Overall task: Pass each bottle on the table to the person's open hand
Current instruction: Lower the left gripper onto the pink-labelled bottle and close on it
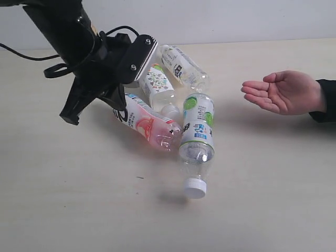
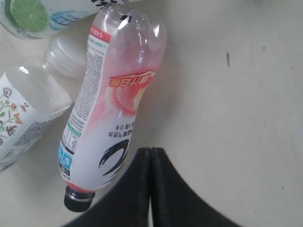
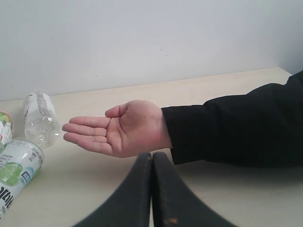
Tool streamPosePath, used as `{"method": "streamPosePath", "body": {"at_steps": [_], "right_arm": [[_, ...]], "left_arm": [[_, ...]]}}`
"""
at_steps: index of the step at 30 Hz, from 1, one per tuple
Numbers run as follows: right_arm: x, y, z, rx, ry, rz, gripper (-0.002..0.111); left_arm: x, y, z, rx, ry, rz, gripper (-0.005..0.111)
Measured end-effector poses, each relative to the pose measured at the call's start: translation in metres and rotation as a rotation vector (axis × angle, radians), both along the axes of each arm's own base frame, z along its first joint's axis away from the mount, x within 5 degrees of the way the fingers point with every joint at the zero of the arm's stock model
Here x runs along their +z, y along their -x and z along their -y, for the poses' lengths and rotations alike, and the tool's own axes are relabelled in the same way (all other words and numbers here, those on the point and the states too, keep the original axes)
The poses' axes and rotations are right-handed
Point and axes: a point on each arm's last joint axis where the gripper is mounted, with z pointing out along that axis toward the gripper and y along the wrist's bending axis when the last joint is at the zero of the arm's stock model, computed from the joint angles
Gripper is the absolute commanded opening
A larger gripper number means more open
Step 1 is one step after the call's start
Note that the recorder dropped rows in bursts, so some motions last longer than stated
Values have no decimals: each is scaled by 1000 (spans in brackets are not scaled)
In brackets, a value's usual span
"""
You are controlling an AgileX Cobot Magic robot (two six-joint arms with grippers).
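Four bottles lie on their sides in a cluster on the table [image 1: 79, 199]. The pink-labelled bottle [image 1: 149, 126] [image 2: 113, 104] is nearest my left gripper [image 1: 69, 117] [image 2: 150, 150], which is shut and empty, hovering just beside the bottle's black cap [image 2: 78, 201]. Close by are the doodle-labelled bottle [image 1: 157, 84] [image 2: 21, 113], the text-labelled bottle [image 1: 184, 65] [image 3: 40, 118] and the green-and-white bottle [image 1: 197, 139] [image 3: 16, 168] with its white cap [image 1: 195, 187]. The person's open hand [image 1: 281, 92] [image 3: 118, 127] waits palm up at the right. My right gripper [image 3: 152, 154] is shut and empty, well back from that hand.
The person's black sleeve [image 3: 227, 125] stretches across the table to the right of the hand. A pale wall [image 3: 142, 38] runs behind the table's far edge. My left arm [image 1: 79, 42] and its cable hang over the back left.
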Motion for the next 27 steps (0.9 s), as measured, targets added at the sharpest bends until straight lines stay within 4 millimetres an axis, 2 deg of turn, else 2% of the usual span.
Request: {"method": "streamPosePath", "body": {"at_steps": [11,14,20,23,27], "right_arm": [[0,0,0,0,0,0,0],[0,0,0,0,0,0,0],[0,0,0,0,0,0,0],[0,0,0,0,0,0,0],[0,0,0,0,0,0,0]], "left_arm": [[-14,-42,29,-55,-13,-9,2],[-22,-51,35,-53,-9,7,15],[-31,-58,36,-80,-39,41,64],[-31,-59,36,-86,-35,56,75],[-38,-62,37,-87,-37,56,76]]}}
